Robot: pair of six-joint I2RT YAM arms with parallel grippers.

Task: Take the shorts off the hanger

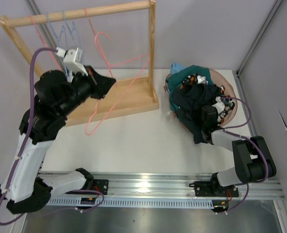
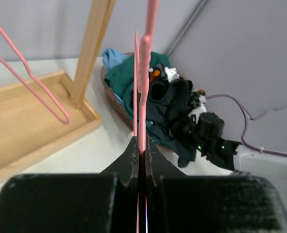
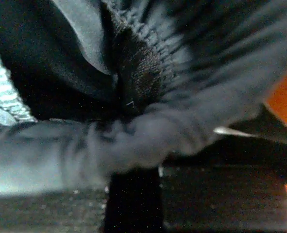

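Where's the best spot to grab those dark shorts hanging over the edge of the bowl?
Probably the loose fold of the dark shorts that droops past the near rim of the bowl, pinched from the front. That part hangs free of the pile, so little else should get caught.

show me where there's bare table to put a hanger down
Best patch: the bare white tabletop between the wooden rack and the basket, running forward to the rail. Crowded: the basket, heaped with shorts, and the spot in front of the rack, where the pink hanger dangles.
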